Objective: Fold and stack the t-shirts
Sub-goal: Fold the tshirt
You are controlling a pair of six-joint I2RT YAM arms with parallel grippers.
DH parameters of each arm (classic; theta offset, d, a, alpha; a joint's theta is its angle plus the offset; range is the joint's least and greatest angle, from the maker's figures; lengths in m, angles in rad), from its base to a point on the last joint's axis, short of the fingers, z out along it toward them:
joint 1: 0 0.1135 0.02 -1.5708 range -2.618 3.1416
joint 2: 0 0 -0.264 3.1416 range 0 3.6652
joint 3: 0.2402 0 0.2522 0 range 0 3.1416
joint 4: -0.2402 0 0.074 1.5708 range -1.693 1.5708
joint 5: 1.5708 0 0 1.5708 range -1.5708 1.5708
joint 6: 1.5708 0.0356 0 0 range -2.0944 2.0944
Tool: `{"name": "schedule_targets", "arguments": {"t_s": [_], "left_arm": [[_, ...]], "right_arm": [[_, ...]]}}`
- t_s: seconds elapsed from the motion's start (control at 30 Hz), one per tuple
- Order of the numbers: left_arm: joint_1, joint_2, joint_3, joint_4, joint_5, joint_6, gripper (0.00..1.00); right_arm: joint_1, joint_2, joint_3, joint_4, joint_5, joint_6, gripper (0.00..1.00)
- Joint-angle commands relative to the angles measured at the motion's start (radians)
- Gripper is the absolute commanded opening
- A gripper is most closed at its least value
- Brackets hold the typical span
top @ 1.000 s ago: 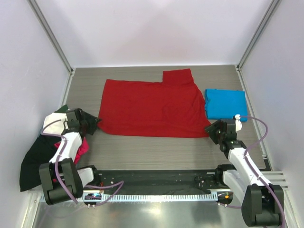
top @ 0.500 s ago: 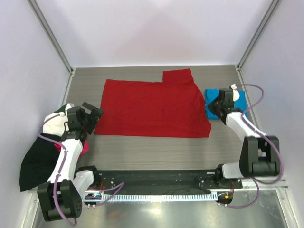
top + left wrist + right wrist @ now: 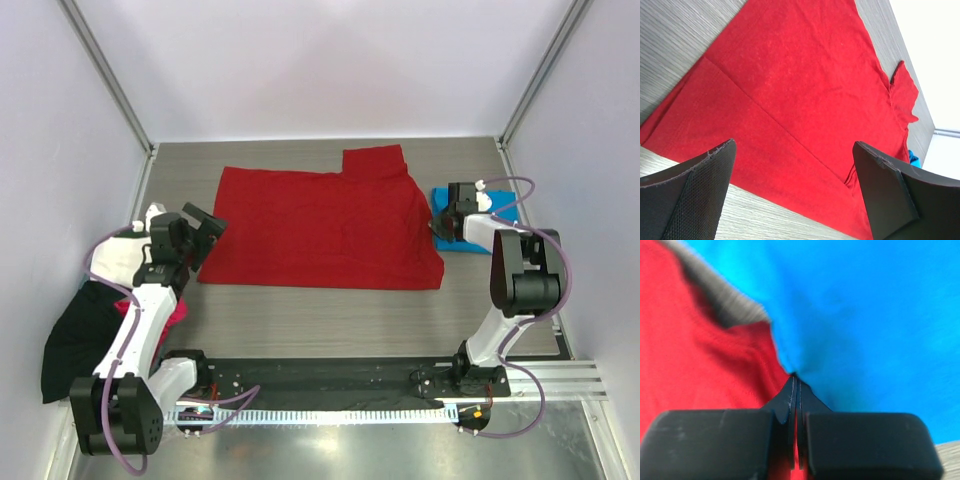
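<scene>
A deep red t-shirt (image 3: 320, 225) lies spread flat across the middle of the table, one sleeve pointing to the far side. My left gripper (image 3: 205, 232) hovers open at its near-left corner. The left wrist view shows red cloth (image 3: 805, 90) and bare table between the wide-apart fingers, with nothing held by the gripper (image 3: 794, 150). A folded bright blue t-shirt (image 3: 507, 208) lies at the right. My right gripper (image 3: 440, 225) is shut, its tips (image 3: 795, 377) pressed against the blue cloth (image 3: 865, 315) where it meets the red (image 3: 700, 350). Whether cloth is pinched is unclear.
A heap of other shirts hangs over the table's left edge: black (image 3: 70, 340), white (image 3: 115, 262) and a bit of magenta (image 3: 177, 308). White walls with metal corner posts (image 3: 110, 80) close in three sides. The grey wood-grain table (image 3: 330, 320) shows in front of the red shirt.
The right arm swung from the near side out to the blue shirt's left edge and shut its jaws. The left gripper opened wide and moved a little farther along the red shirt's left corner.
</scene>
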Motion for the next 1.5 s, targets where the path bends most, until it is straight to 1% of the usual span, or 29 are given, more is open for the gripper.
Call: {"name": "schedule_targets", "arguments": {"t_s": [0.0,0.1,0.27,0.33,0.37,0.43,0.47,0.5,0.57,0.6,0.67,0.7,0.73,0.77,0.8,0.83,0.87,0.9,0.93,0.97,1.0,1.03,1.13,1.17,1.2,1.23,1.27,1.4,1.47], "left_arm": [[-0.005,-0.017,0.012,0.041,-0.043,0.022,1.0],[-0.005,-0.013,0.004,0.055,-0.045,0.022,1.0],[-0.008,0.029,0.012,0.087,-0.034,0.014,1.0],[-0.008,0.05,0.017,0.104,-0.031,0.011,1.0],[-0.008,0.079,0.021,0.136,-0.028,0.009,1.0],[-0.008,0.125,0.049,0.159,-0.025,0.017,1.0],[-0.008,0.15,0.064,0.179,-0.028,0.019,1.0],[-0.008,0.211,0.099,0.199,-0.032,0.015,1.0],[-0.008,0.286,0.15,0.232,-0.066,0.025,1.0],[-0.006,0.359,0.2,0.239,-0.077,0.049,1.0],[-0.008,0.441,0.268,0.261,-0.052,0.078,1.0],[-0.005,0.505,0.335,0.255,-0.052,0.084,1.0],[-0.003,0.533,0.363,0.255,-0.048,0.084,1.0],[0.003,0.559,0.389,0.258,-0.037,0.081,1.0],[0.001,0.591,0.42,0.259,-0.032,0.083,0.99],[0.004,0.651,0.481,0.259,-0.023,0.094,1.0],[0.009,0.69,0.521,0.255,0.024,0.101,1.0],[0.011,0.723,0.562,0.25,0.037,0.11,1.0],[0.012,0.797,0.643,0.209,0.043,0.118,0.98],[0.014,0.829,0.682,0.192,0.058,0.136,0.98],[0.014,0.858,0.716,0.175,0.066,0.146,0.97],[0.015,0.916,0.783,0.151,0.072,0.156,0.95],[0.015,0.978,0.868,0.102,0.069,0.189,0.95],[0.017,1.019,0.93,0.083,0.063,0.199,0.95],[0.015,1.04,0.964,0.059,0.046,0.224,0.95],[0.018,1.059,0.998,0.013,0.038,0.235,0.94],[0.018,1.102,1.065,-0.01,0.037,0.252,0.94],[0.02,1.174,1.173,-0.087,0.031,0.285,0.92],[0.021,1.191,1.193,-0.101,0.018,0.295,0.92]], "right_arm": [[-0.054,0.009,0.019,0.026,0.052,0.023,0.01],[-0.108,0.002,-0.002,0.033,0.045,0.019,0.01],[-0.142,-0.026,-0.017,0.046,0.02,0.005,0.02],[-0.145,-0.027,-0.005,0.071,-0.036,-0.026,0.11],[-0.145,-0.026,0.005,0.077,-0.067,-0.031,0.17],[-0.145,-0.032,0.025,0.097,-0.153,-0.034,0.25],[-0.145,-0.035,0.032,0.141,-0.174,-0.035,0.34],[-0.145,-0.035,0.057,0.148,-0.191,-0.037,0.38],[-0.145,-0.008,0.1,0.171,-0.263,-0.049,0.41],[-0.143,0.006,0.148,0.178,-0.292,-0.047,0.42],[-0.143,0.08,0.197,0.221,-0.389,-0.026,0.44],[-0.143,0.118,0.255,0.232,-0.418,-0.015,0.46],[-0.142,0.15,0.289,0.235,-0.469,-0.008,0.47],[-0.14,0.214,0.324,0.237,-0.478,-0.009,0.49],[-0.133,0.238,0.396,0.225,-0.477,-0.039,0.5],[-0.128,0.259,0.442,0.188,-0.436,-0.061,0.5],[-0.123,0.311,0.494,0.08,-0.417,-0.086,0.5],[-0.114,0.339,0.6,0.038,-0.4,-0.115,0.51],[-0.111,0.373,0.648,0.007,-0.394,-0.12,0.67],[-0.11,0.437,0.73,-0.015,-0.427,-0.12,0.88],[-0.103,0.472,0.768,-0.016,-0.44,-0.118,0.88],[-0.099,0.503,0.809,-0.047,-0.443,-0.123,0.85],[-0.074,0.61,0.978,-0.111,-0.414,-0.174,0.79],[-0.065,0.638,1.022,-0.163,-0.402,-0.187,0.75],[-0.059,0.684,1.103,-0.186,-0.377,-0.202,0.74],[-0.047,0.709,1.142,-0.206,-0.369,-0.213,0.72],[-0.044,0.73,1.205,-0.232,-0.366,-0.213,0.72],[-0.03,0.818,1.318,-0.265,-0.363,-0.201,0.65],[-0.016,0.844,1.34,-0.274,-0.343,-0.21,0.64]]}}
